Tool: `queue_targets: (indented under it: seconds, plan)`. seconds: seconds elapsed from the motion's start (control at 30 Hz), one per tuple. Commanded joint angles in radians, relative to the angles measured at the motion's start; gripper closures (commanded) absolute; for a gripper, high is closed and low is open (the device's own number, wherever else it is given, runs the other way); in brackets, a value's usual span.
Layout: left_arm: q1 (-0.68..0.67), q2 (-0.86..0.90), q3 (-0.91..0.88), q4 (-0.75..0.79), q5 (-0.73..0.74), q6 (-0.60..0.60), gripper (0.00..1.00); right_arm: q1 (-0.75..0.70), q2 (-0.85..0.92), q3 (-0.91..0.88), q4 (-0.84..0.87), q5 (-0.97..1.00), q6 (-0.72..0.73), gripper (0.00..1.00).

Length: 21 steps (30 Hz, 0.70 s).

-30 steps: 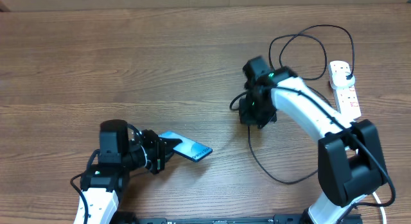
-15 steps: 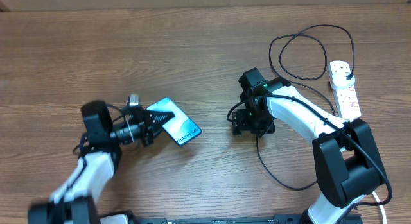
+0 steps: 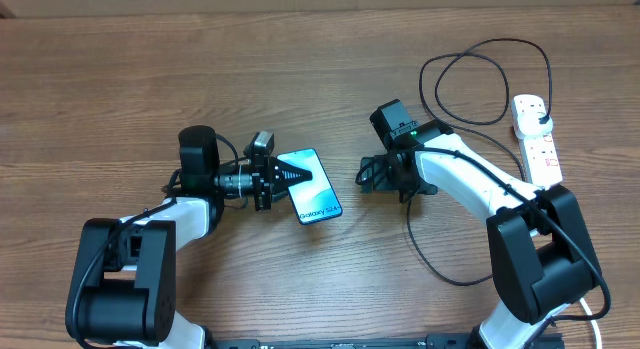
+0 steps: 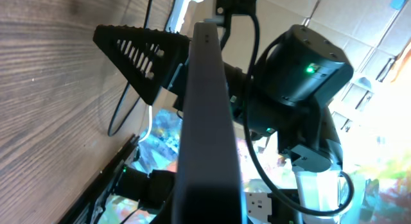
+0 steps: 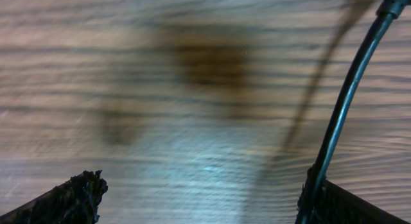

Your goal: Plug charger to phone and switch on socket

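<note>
your left gripper [image 3: 283,176] pinches the phone [image 3: 312,188] near the counter's middle. your right gripper [image 5: 202,185] is spread, the charger [image 5: 349,95] beside one finger. the socket [image 3: 536,139] lies by the right edge.

phone [image 3: 310,186] over the middle of the bench [image 3: 200,69], at the tip of the left tool [image 3: 285,175] on its left; right tool [image 3: 372,174] just right of it, charger [image 3: 470,59] looping behind toward socket [image 3: 535,139] at far right.

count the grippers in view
2: the left gripper sits left of centre, clamping the phone by its edge; the right gripper hangs open right of the phone, beside the charger.
</note>
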<state>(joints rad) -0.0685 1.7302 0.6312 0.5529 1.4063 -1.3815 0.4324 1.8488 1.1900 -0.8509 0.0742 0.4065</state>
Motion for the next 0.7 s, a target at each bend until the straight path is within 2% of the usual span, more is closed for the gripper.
queue_targets:
  seconds: [0.0,0.07,0.13,0.2,0.27,0.37,0.43,0.57,0.67]
  plan:
    - [0.025,0.003,0.026,0.010,0.052,-0.002,0.96,-0.002,-0.006,0.020,0.003,0.050,0.037,0.00]
    - [0.037,0.003,0.026,0.010,0.059,0.006,0.96,-0.002,-0.006,0.020,-0.003,-0.079,0.002,0.00]
    - [0.042,0.003,0.026,0.009,0.067,0.011,0.96,-0.002,-0.006,0.020,-0.007,-0.252,-0.104,0.00]
    - [0.043,0.003,0.026,0.010,0.074,0.013,0.96,-0.001,-0.006,0.020,-0.007,-0.301,-0.177,0.00]
    - [0.043,0.003,0.026,0.010,0.076,0.015,0.96,0.000,-0.006,0.020,-0.014,-0.156,-0.150,0.00]
    - [0.043,0.003,0.026,0.010,0.076,0.017,0.96,0.000,-0.006,0.020,-0.068,0.171,0.060,0.00]
    - [0.043,0.003,0.026,0.010,0.071,0.017,0.96,-0.002,-0.006,0.020,-0.112,0.295,0.159,0.00]
    - [0.043,0.003,0.026,0.010,0.056,0.017,0.96,-0.002,-0.006,0.020,-0.146,0.300,0.169,0.00]
    - [0.043,0.003,0.026,0.010,0.056,0.017,0.96,0.000,-0.006,0.020,-0.170,0.227,0.130,0.00]
